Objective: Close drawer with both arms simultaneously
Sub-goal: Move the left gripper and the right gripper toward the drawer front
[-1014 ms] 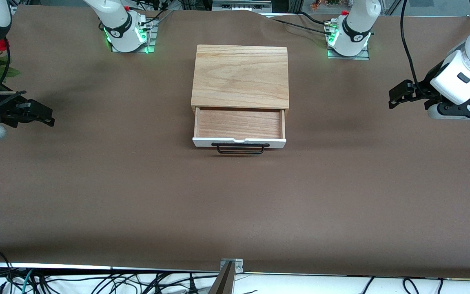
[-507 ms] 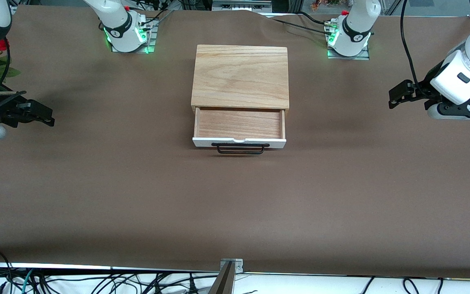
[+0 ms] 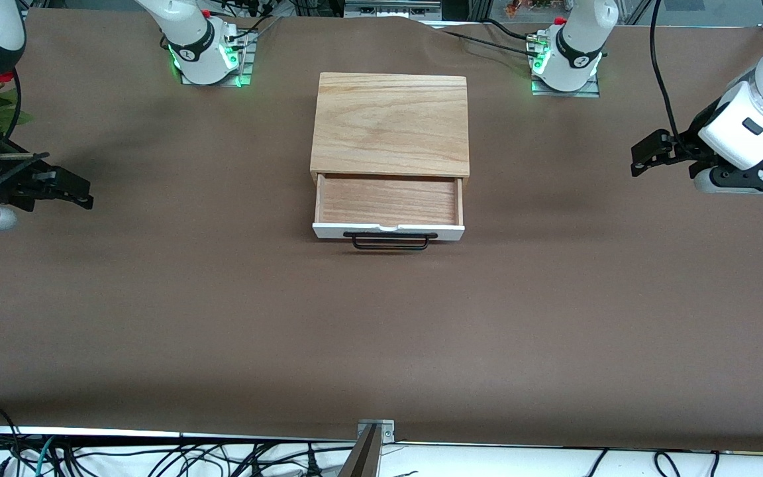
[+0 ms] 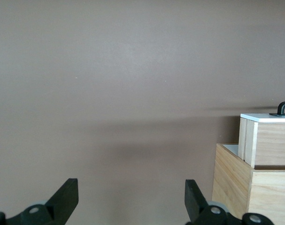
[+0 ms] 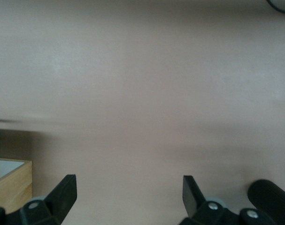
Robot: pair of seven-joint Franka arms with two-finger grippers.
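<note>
The left end effector hangs over the brown desk at the left arm's end, its two black fingers spread wide with nothing between them (the left wrist view shows bare desk in the gap). The right end effector hangs over the desk at the right arm's end, likewise spread open and empty, with its fingers framing only the desk surface. Both are well apart from the drawer.

No brand, label or readable writing shows on the box, the drawer or the end effectors.

The drawer sits pulled out of a small light-wood box that stands on the desk midway between the two arms' bases. It is a shallow light-wood tray, empty inside, with a white front panel facing the front camera and a black wire bar handle projecting from that panel. The box top shows a clear oak-like grain. In the left wrist view the drawer juts out from the box side (handle tip just visible).
</note>
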